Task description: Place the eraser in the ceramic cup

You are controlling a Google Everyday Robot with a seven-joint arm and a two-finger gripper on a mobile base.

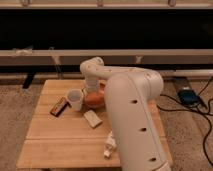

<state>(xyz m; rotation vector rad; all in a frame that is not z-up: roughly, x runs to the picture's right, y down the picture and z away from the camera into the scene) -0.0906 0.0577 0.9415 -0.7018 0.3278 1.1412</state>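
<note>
With the gripper (93, 91) hanging empty over the orange bowl (96, 101), we should swing left past the ceramic cup (75, 99) to the eraser (59, 106), which lies flat on the wooden table (55, 135), and pinch across its narrow width.

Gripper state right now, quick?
Gripper, low over the orange bowl: cannot tell open or shut. Eraser lies on the table, not held.
</note>
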